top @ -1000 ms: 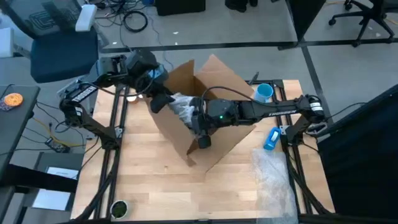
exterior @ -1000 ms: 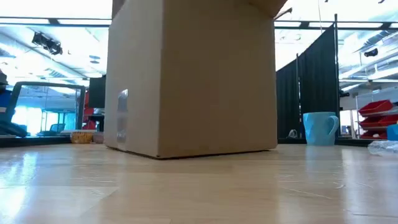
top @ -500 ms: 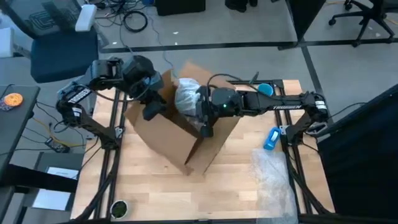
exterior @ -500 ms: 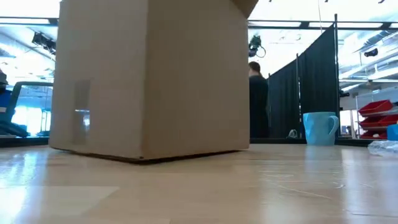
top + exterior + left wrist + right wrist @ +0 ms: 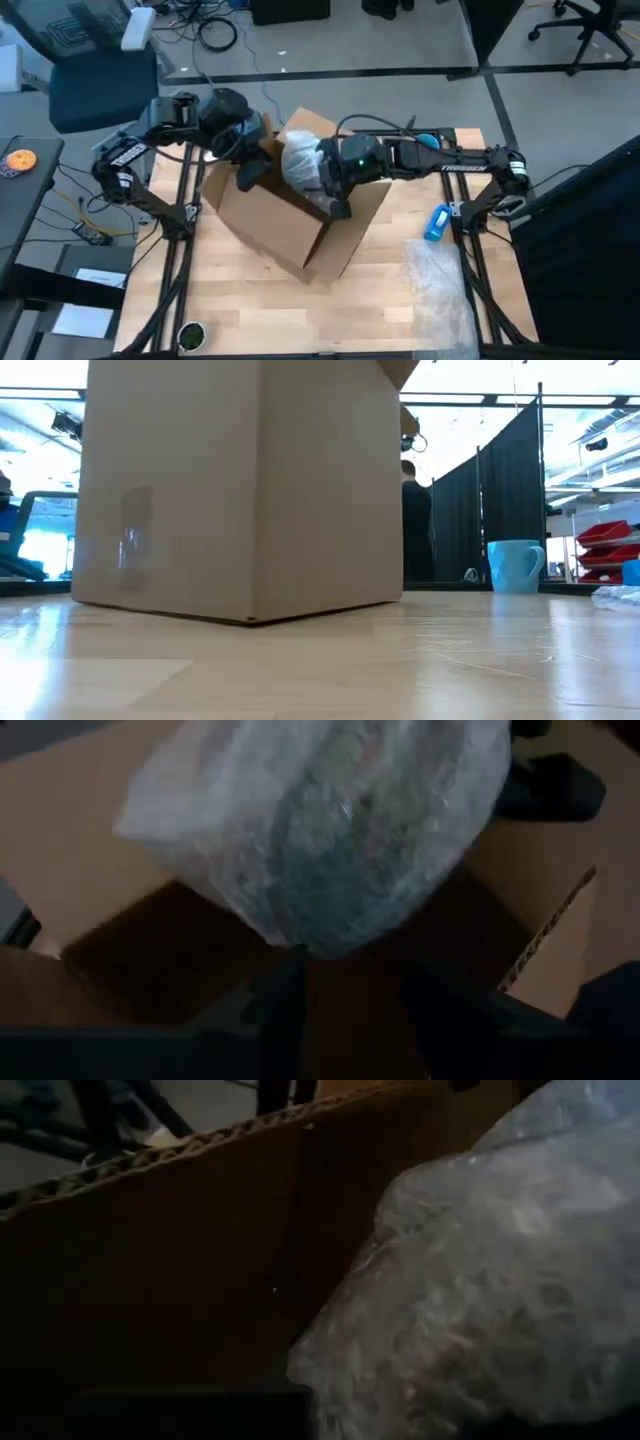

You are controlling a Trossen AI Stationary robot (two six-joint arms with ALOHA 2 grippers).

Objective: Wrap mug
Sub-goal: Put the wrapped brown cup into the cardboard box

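The bubble-wrapped bundle [image 5: 300, 155] sits at the open top of the cardboard box [image 5: 290, 215], a pale crinkled lump of clear film with a darker shape showing through it (the left wrist view shows this best [image 5: 330, 830]). The right gripper [image 5: 322, 178] is pressed against the bundle's side, just inside the box's opening; whether its jaws are closed on the film or merely beside it, I cannot tell. The left gripper [image 5: 248, 172] is at the box's opposite rim, touching or nearly touching the cardboard wall next to the bundle, its dark fingers [image 5: 280, 1010] spread narrowly under the film.

The box stands near the worktop's [image 5: 250, 300] middle, tilted on one lower edge in the low view [image 5: 240, 490]. A blue mug [image 5: 515, 565] stands unwrapped near the far right corner, well apart from the box. A blue bottle [image 5: 436, 222] lies by the right edge, with a loose sheet of bubble wrap [image 5: 440, 280] near the right front corner.
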